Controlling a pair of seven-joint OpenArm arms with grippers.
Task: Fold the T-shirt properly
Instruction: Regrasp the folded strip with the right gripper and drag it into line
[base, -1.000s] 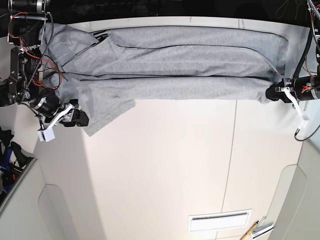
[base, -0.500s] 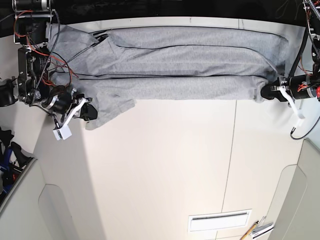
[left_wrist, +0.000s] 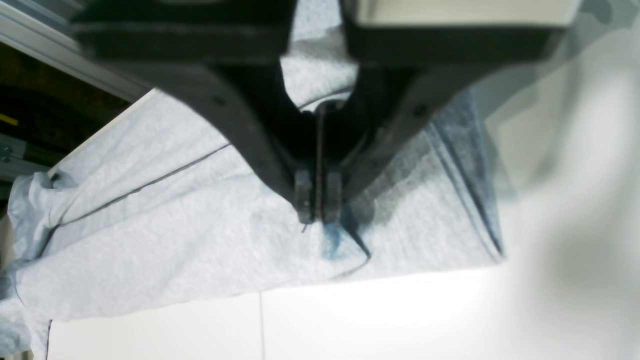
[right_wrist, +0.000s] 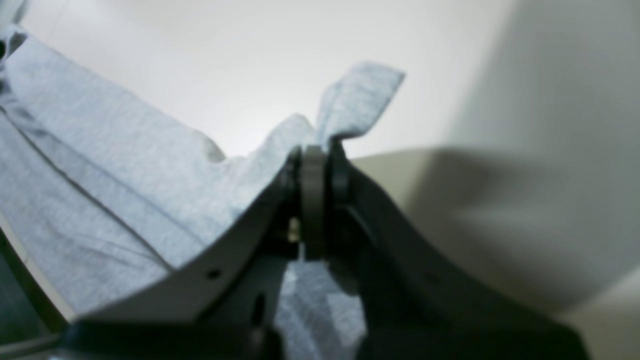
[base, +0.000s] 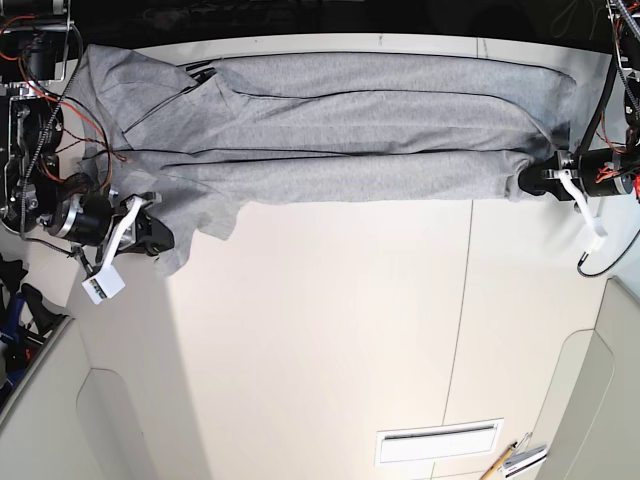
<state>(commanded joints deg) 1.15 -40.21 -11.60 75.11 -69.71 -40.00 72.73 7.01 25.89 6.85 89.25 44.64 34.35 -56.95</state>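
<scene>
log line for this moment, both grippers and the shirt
task: fold T-shirt | left gripper: shut on T-shirt edge | right gripper: shut on T-shirt edge | shirt: stretched along far table edge

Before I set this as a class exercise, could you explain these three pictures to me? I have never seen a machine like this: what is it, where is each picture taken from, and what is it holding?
It is a robot with two arms, working at a pale table. The base view looks down on the whole table. The other two pictures come from small cameras fixed on each arm's wrist, so they look along the jaws at close range.

A grey T-shirt lies stretched in long folds along the table's far edge. Each arm grips one end. The left gripper, on the right of the base view, is shut on the cloth; its wrist camera shows the jaws pinching the fabric. The right gripper, on the left of that view, is shut on the other end, with a corner of cloth poking out past it.

A pencil-like object lies near the table's near edge.
</scene>
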